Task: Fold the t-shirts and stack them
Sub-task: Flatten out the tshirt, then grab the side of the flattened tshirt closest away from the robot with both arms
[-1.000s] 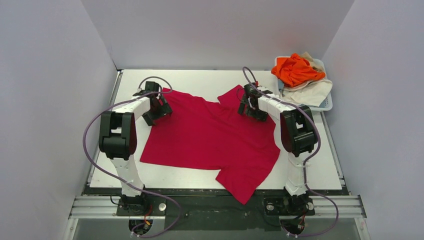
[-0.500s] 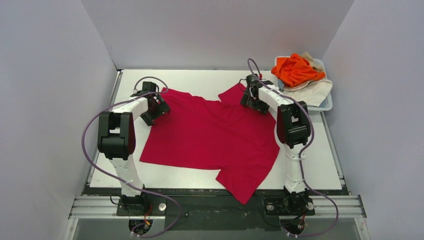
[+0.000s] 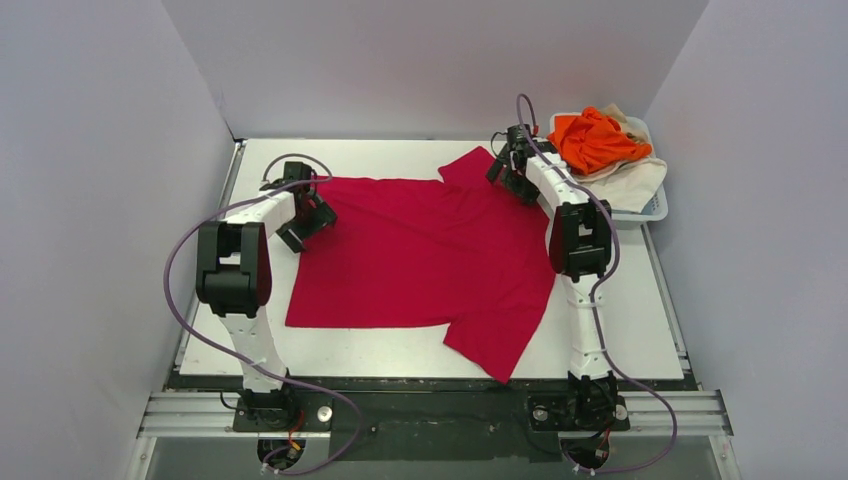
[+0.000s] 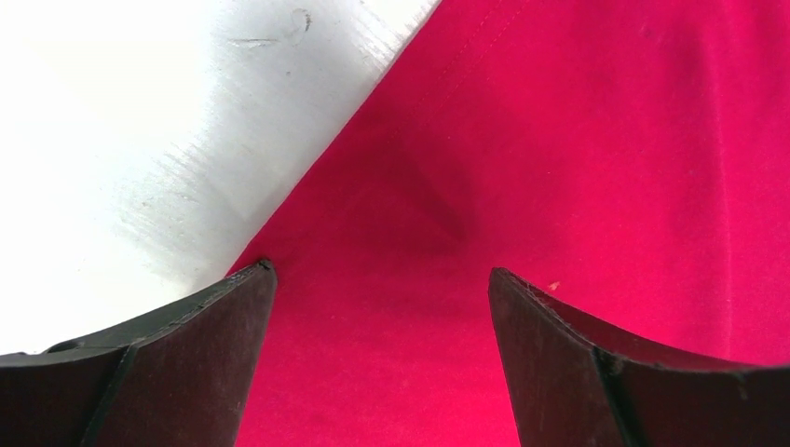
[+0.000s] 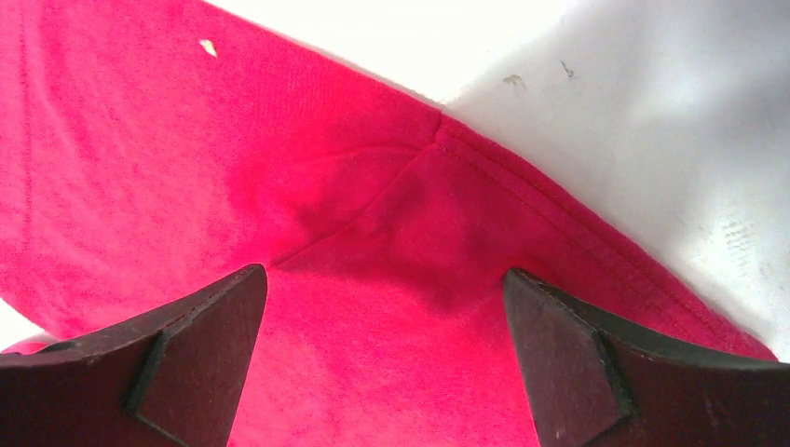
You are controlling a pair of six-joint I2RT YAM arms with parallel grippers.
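Crimson cloth is met first: the crimson t-shirt [image 3: 420, 255] is spread flat on the white table [image 3: 620, 330], with one sleeve laid toward the near edge. At its far left edge the left gripper [image 4: 377, 275] is held wide apart over the cloth. The right gripper [image 5: 387, 275], likewise spread wide, is set over a seam at the far right. Farthest off, the orange t-shirt [image 3: 590, 140] and the cream-white t-shirt [image 3: 630, 185] are heaped in the white basket [image 3: 650, 210].

White arms [image 3: 262, 208] with black joints, looping purple cables [image 3: 167, 268], dark wedge-shaped fingers [image 4: 186, 372]
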